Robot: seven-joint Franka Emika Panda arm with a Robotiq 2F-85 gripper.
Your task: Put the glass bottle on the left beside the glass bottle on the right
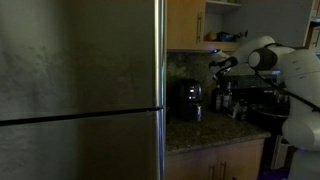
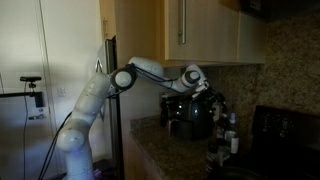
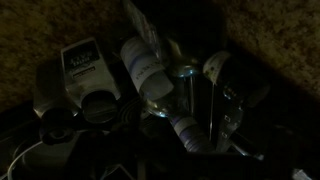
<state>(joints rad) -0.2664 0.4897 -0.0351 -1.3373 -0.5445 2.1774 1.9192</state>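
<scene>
Home kitchen: steel fridge (image 1: 80, 90), wood cabinets (image 2: 200, 30), granite counter (image 1: 212, 136) w/ air fryer (image 1: 190, 98).

The bench (image 2: 152, 150) is a speckled granite counter, dim in every view. A black air fryer (image 2: 190, 116) stands on it, close to the back wall. Just beside the air fryer, a small group of glass bottles (image 2: 231, 136) stands upright on the same surface. In the wrist view a white-labelled bottle (image 3: 148, 70) is the one nearest the air fryer, with a second bottle (image 3: 190, 130) just beyond it. Whether those two touch cannot be told in the gloom.
</scene>
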